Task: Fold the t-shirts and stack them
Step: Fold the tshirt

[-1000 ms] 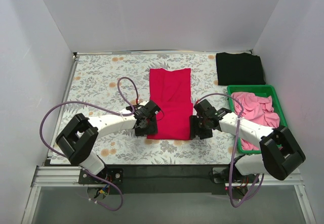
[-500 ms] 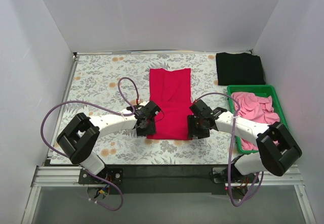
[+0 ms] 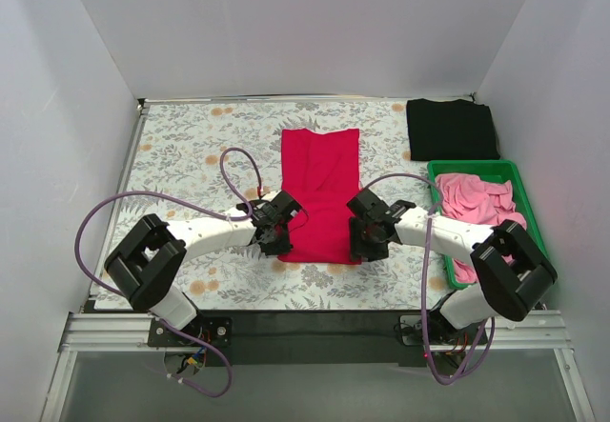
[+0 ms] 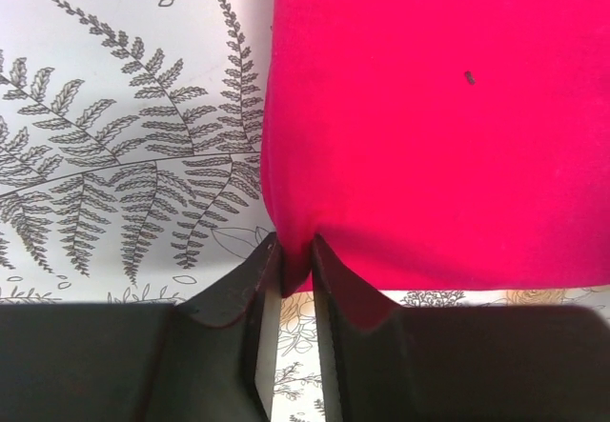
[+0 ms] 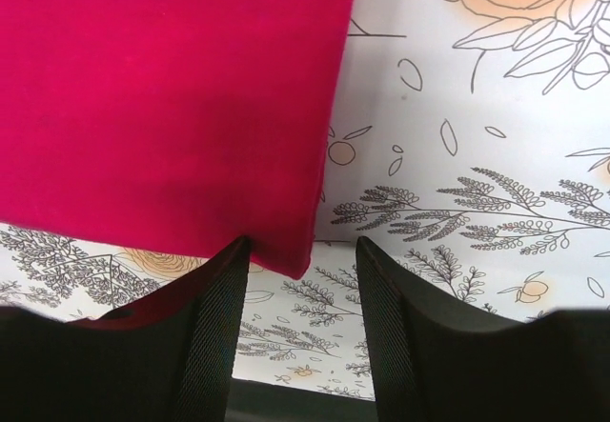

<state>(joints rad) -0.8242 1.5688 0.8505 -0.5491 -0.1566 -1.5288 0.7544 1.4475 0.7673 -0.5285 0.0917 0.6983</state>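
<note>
The black shirt sat folded far right. The red shirt lay in the middle, half done: the left gripper pinched its near corner, the right gripper gaped round the other. The pink shirts waited in the bin

Our left jaws have closed on the red t-shirt at its near left corner. Our right jaws have slid left, straddling the near right corner.

Left claw and right claw flank the red t-shirt.
</note>
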